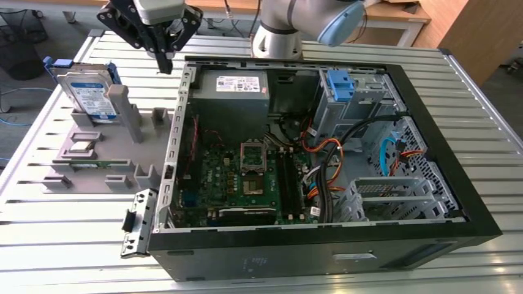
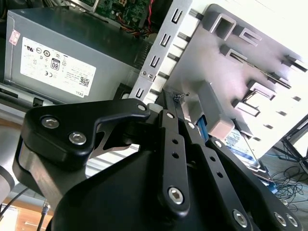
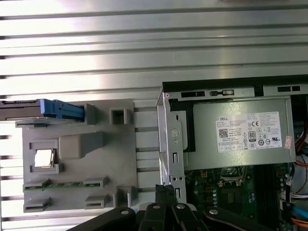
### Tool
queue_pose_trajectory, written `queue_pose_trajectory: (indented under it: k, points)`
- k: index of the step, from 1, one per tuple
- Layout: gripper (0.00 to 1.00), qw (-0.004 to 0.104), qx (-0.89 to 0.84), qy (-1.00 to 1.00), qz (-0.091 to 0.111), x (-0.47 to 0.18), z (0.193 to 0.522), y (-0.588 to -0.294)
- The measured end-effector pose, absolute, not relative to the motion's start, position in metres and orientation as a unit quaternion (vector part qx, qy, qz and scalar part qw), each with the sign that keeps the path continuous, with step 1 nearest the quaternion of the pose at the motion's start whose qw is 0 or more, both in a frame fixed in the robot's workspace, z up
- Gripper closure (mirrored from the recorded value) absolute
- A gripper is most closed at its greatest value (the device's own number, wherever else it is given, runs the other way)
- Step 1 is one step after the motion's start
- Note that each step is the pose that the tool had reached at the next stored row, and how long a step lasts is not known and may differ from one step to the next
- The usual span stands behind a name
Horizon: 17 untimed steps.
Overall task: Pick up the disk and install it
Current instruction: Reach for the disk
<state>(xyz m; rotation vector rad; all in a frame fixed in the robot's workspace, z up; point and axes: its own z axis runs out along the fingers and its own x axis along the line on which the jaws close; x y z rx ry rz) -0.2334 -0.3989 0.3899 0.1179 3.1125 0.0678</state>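
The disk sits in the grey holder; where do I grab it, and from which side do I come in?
Probably from straight above, pinching its two flat faces near the top edge. The disk stands on edge in the grey holder, lower end in a slot, a grey post close beside it, so the upper part is freest. The gripper is shut and must open first.

Robotics lab or workshop, this one. A slatted aluminium bench [image 1: 82, 257] carries a desktop computer case [image 1: 327, 251] lying open, with its boards and wiring bare. Beside it sits a grey parts fixture [image 1: 122, 144]. The robot arm [image 1: 282, 24] stands at the bench's far edge. Beyond are wooden desks [image 1: 457, 30] and a wire wastebasket [image 1: 21, 43] on the floor.
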Motion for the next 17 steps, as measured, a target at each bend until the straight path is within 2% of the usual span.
queue_pose_trajectory:
  k: [17]
  points:
    - [0.89,0.013,0.038,0.999,0.022,-0.246,0.389,-0.399]
